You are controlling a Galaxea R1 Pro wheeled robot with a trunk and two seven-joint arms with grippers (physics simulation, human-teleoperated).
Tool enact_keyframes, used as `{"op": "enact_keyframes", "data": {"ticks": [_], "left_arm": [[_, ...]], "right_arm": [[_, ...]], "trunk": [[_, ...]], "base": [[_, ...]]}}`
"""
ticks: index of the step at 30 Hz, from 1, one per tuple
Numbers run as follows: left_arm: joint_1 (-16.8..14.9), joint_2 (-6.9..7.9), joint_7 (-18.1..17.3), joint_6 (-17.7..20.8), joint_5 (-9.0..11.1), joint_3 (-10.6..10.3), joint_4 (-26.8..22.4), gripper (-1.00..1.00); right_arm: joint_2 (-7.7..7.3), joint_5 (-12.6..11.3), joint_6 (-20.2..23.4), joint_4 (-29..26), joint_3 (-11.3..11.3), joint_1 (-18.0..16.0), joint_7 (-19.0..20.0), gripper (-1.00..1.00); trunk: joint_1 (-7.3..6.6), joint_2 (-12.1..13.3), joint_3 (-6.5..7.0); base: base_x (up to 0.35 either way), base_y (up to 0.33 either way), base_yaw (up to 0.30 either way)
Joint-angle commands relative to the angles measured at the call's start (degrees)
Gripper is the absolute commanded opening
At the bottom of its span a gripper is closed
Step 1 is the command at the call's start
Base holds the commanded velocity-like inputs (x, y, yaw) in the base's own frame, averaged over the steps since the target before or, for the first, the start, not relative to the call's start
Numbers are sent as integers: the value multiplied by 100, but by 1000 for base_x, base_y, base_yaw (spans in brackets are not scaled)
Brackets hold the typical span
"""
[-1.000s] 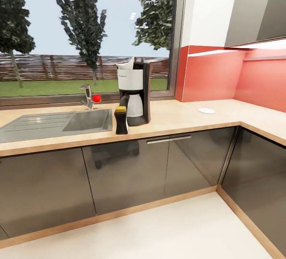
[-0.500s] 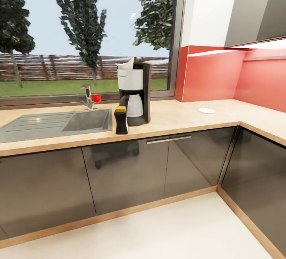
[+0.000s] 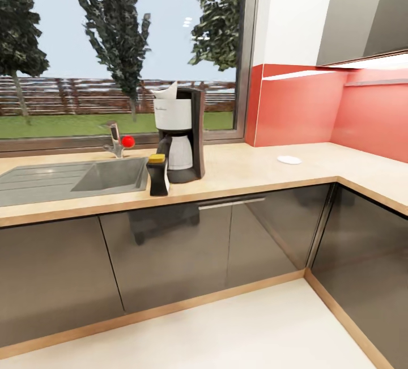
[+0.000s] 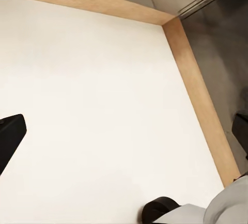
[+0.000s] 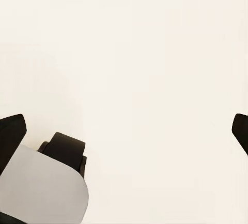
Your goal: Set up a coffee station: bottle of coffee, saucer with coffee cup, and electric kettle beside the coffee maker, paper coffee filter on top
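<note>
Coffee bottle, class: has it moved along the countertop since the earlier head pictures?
No. The coffee bottle stands beside the coffee maker and sink as before; the camera shifted.

The left gripper (image 4: 124, 131) points down at the floor, its two dark fingertips (image 4: 10, 133) spread wide apart with nothing between; the right gripper (image 5: 124, 131) hangs likewise, fingertips (image 5: 11, 131) wide apart, empty.

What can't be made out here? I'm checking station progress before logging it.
- Coffee maker, head view: bottle of coffee hides its lower left.
- Left fingers, left wrist view: cut by the edges.
</note>
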Motion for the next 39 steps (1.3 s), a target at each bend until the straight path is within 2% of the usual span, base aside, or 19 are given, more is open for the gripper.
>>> {"op": "enact_keyframes", "data": {"ticks": [1,8,15,18,39], "left_arm": [[-3,2,-8,-35,38,-48,3,100],[-3,3,-8,-36,40,-48,3,100],[-3,3,-8,-35,41,-48,3,100],[49,-73,-28,-30,44,-61,11,100],[49,-73,-28,-30,44,-61,11,100]], "right_arm": [[-1,12,-17,4,2,-3,-2,100],[-1,12,-17,6,7,-2,-2,100],[-1,14,-18,6,9,-2,-10,100],[-39,-49,-44,-5,-55,-69,-17,100],[-39,-49,-44,-5,-55,-69,-17,100]], "trunk": [[-1,-3,-6],[-1,-3,-6],[-1,-3,-6],[-1,-3,-6],[-1,-3,-6]], "base": [[12,-16,0],[4,-51,1],[0,-250,164],[0,0,0],[0,0,0]]}}
